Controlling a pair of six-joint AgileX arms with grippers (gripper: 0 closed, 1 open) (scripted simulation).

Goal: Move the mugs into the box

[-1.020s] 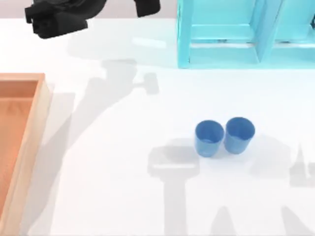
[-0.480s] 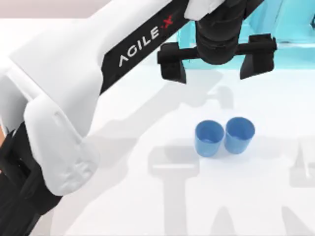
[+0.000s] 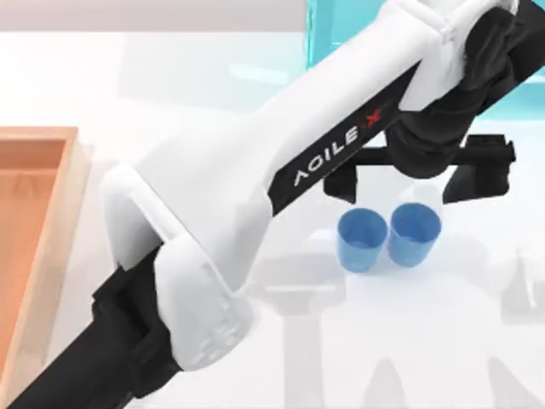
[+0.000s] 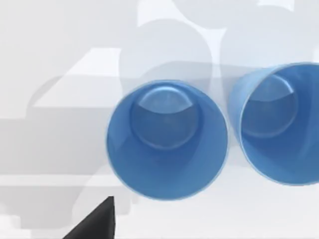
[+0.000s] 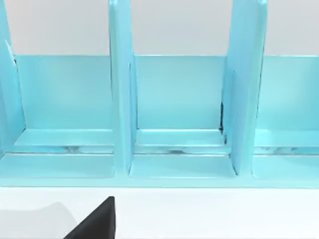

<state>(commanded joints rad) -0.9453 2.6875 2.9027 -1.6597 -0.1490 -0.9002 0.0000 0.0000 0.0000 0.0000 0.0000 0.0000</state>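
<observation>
- Left arm (image 3: 255, 221) stretched from the lower left of the top view diagonally across the white table (image 3: 170, 85) toward the upper right.
- Left gripper (image 3: 423, 175) poised above the table just behind the mugs, fingers spread wide apart, one dark fingertip (image 3: 342, 181) on either side, nothing clamped between them.
- Two blue mugs standing upright side by side, right of the table's centre, rims touching or very nearly so: left mug (image 3: 362, 240), right mug (image 3: 414, 233).
- Seen from the left wrist, open mouths of both: one mug (image 4: 167, 140) near the centre, the other (image 4: 279, 122) beside it, both empty.
- Wooden box (image 3: 38, 256) at the table's left edge, well apart from the mugs, orange-brown floor bare where visible.
- Turquoise shelf frame (image 3: 328, 38) at the back of the table, behind the arm; from the right wrist, its upright dividers (image 5: 119, 89) and open compartments.
- Right gripper's fingers: cannot tell.
</observation>
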